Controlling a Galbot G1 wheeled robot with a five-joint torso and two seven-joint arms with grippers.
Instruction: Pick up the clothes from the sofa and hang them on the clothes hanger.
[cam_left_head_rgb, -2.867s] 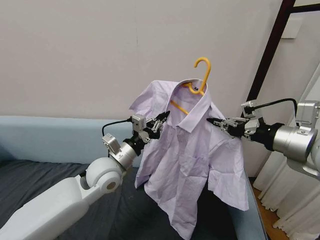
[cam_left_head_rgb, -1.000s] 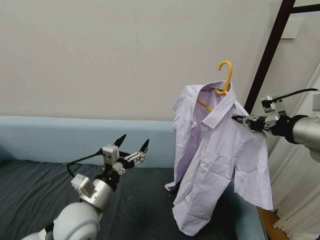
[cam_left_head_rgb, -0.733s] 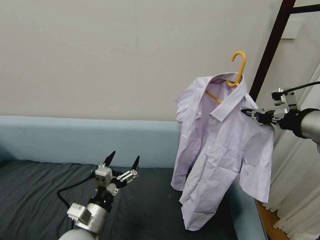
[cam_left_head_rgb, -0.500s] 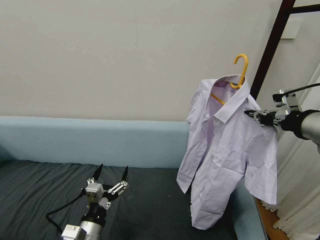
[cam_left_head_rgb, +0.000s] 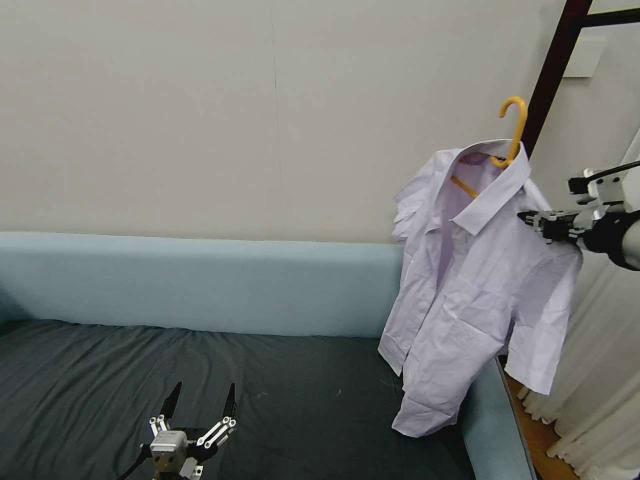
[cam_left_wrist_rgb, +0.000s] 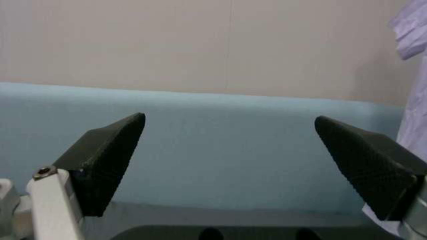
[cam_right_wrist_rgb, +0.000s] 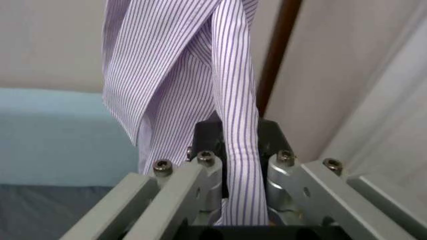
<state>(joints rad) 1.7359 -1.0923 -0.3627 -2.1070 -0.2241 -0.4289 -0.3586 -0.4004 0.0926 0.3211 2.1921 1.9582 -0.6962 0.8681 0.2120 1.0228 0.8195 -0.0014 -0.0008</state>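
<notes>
Lilac shirt (cam_left_head_rgb: 470, 290) is pinched at the shoulder by the closed fingers of the right gripper (cam_left_head_rgb: 535, 220), its orange hook (cam_left_head_rgb: 514, 100) held just left of the rack post (cam_left_head_rgb: 551, 70). The left gripper (cam_left_head_rgb: 204, 392) is parked low, fingers wide.

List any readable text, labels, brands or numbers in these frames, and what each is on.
None readable. The striped shirt, orange hanger, sofa, wall, left tool and right tool carry no legible print, label or number.
</notes>
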